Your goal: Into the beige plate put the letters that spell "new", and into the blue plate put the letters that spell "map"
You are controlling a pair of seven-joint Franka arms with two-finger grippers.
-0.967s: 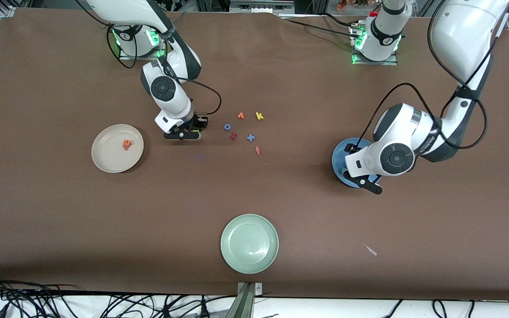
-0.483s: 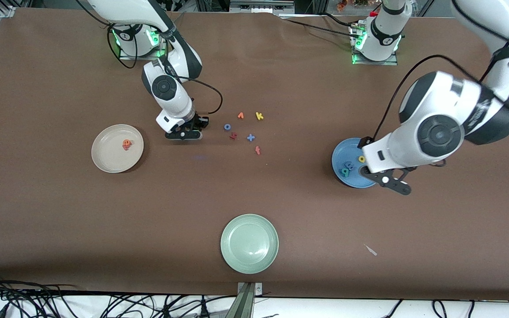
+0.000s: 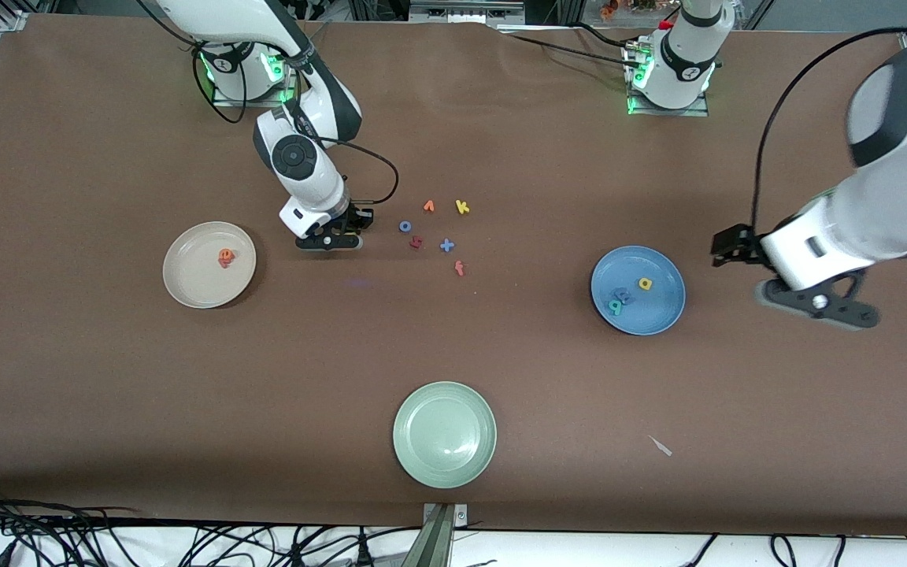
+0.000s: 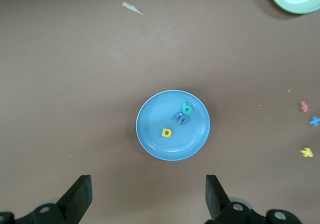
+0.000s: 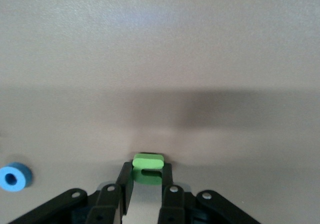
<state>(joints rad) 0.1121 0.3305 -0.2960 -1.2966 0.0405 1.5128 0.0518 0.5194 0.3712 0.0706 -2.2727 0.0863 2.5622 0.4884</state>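
Green n (image 5: 148, 169), a small foam letter of bright green, is pinched between the fingers of the right gripper (image 5: 147, 186), low at the table surface just beside the loose cluster of letters, toward the right arm's end of it. In the right wrist view the letter lies flat between the black fingertips, its open notch turned toward the right-hand fingertip.

A slip is the main risk, as judged from here: the foam is tiny and soft and only its edge is clamped, so it may be squeezed out or twisted during a lift. The blue o (image 5: 15, 176) lies near the fingers and could be nudged if the gripper is dragged sideways rather than raised. A drop short of the rim is also possible, since the letter is so light.

The beige plate (image 3: 186, 287) sits toward the right arm's end of the table, with an orange e (image 3: 225, 255) and what seems a pinkish-red letter under it, too small to read. The blue plate (image 3: 662, 315) holds a yellow a (image 4: 166, 132), a teal p (image 4: 186, 107) and a blue m (image 4: 179, 118), the m touching the p. The left gripper (image 4: 147, 196) hangs with its jaws spread wide over bare table beside the blue plate, and that arm is drawing up and away.
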